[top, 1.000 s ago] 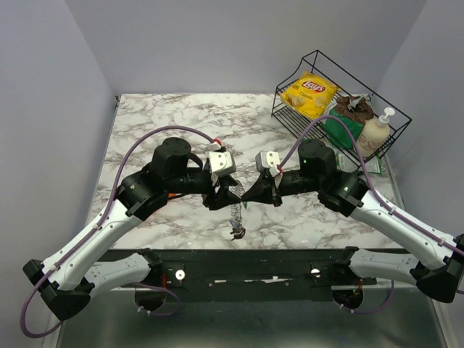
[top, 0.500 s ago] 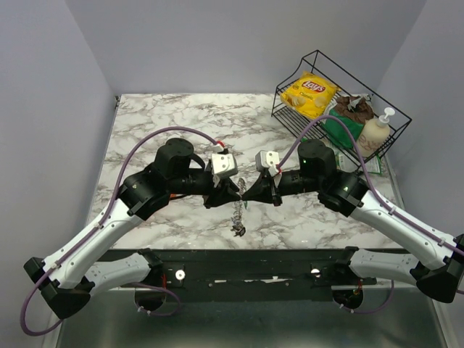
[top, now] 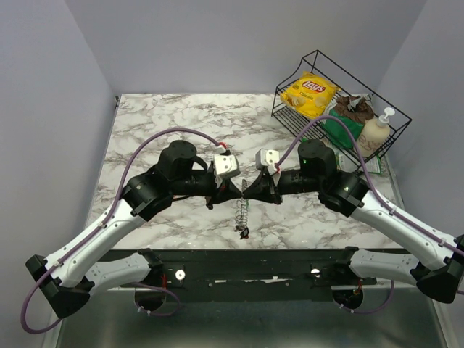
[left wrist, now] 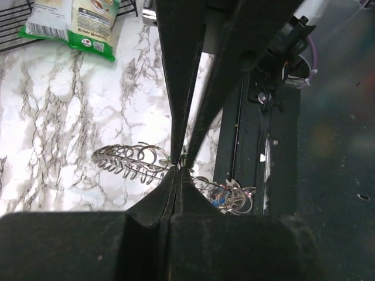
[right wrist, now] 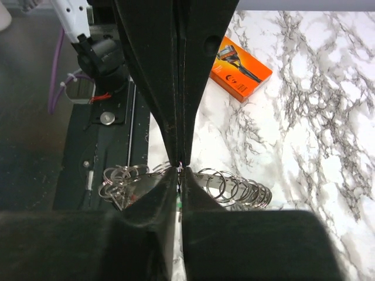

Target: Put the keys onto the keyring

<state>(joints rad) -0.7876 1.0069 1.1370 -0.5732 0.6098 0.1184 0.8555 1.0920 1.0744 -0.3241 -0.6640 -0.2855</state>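
The keyring [top: 242, 212], a chain of silvery rings, hangs down from the point above the marble table [top: 167, 123] where both grippers meet tip to tip. My left gripper [left wrist: 177, 170] [top: 238, 192] is shut on the chain, between a row of rings [left wrist: 126, 159] and a bunch of rings holding a blue key [left wrist: 220, 200]. My right gripper [right wrist: 180, 171] [top: 249, 192] faces it with its jaws a sliver apart. A green key [right wrist: 177, 200] shows in that gap; whether the pads touch it I cannot tell. More rings [right wrist: 234, 190] fan out to the right of those tips.
A black wire basket [top: 319, 54] at the back right holds a yellow chip bag [top: 309, 93] and a soap bottle [top: 377, 130]. An orange razor box [right wrist: 240, 69] lies on the marble. A green snack packet [left wrist: 70, 23] lies near the basket. The black base rail [top: 239, 264] runs along the near edge.
My left gripper closed with its tips next to the right gripper's. The right jaws parted slightly. The chain now hangs straighter below the meeting point.
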